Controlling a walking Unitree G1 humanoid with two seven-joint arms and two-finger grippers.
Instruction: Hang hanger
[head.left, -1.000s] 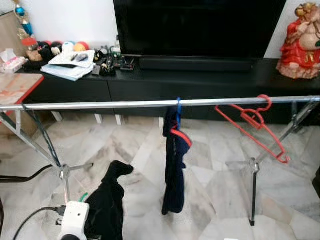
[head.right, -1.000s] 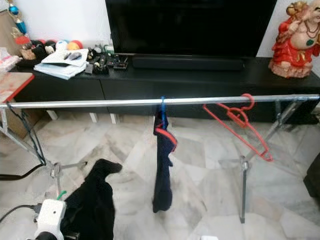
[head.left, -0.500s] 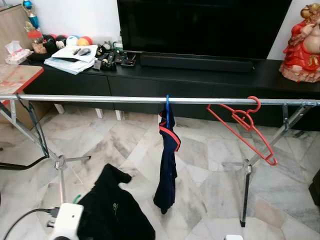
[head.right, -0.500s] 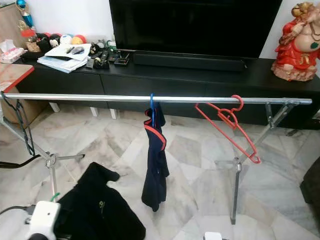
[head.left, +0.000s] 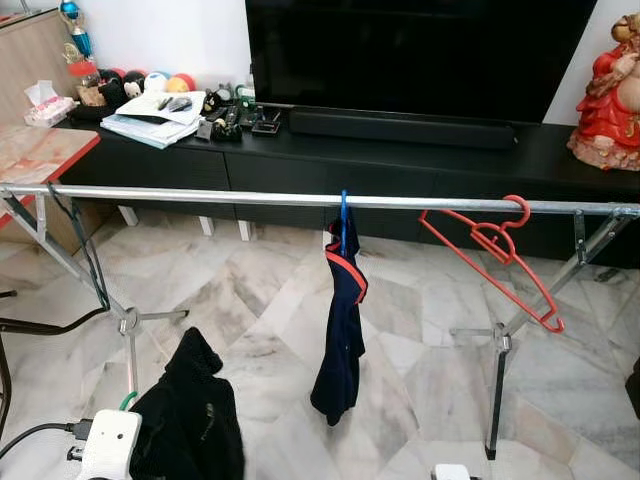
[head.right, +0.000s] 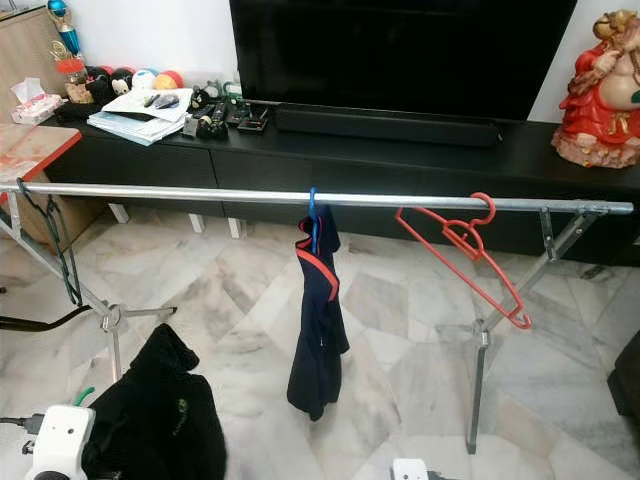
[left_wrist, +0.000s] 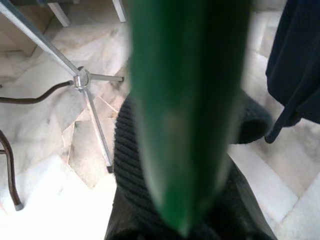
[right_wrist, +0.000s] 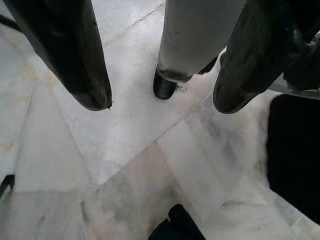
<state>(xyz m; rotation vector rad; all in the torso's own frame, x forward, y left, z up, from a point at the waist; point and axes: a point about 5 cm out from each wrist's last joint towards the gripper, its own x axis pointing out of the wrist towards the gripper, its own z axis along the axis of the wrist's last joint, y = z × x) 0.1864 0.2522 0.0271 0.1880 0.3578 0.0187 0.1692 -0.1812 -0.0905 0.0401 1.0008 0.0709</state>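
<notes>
A big black television (head.left: 420, 55) fills the back wall above a long black counter (head.left: 400, 160) strewn with papers and small clutter at its left end; no open container is in sight, and what the counter's drawers hold can't be told. In front, a silver clothes rail (head.left: 200, 196) spans the room on folding legs over the marble floor (head.left: 260, 300); on it hangs a dark blue garment (head.left: 340, 330) on a blue hanger (head.left: 343, 210), and further right an empty red hanger (head.left: 495, 250) hooked over the bar, tilted. So two hangers are up. Down at the lower left, the left gripper (left_wrist: 185, 200) has its jaws pinching a green hanger (left_wrist: 185, 100) draped with a black knitted garment (head.left: 190, 420), low and well short of the rail; this one is left to do, I reckon: lift it and hook it over the bar's free stretch on the left. The right gripper (right_wrist: 160, 107) hangs idle over the floor, jaws spread, holding nothing.
</notes>
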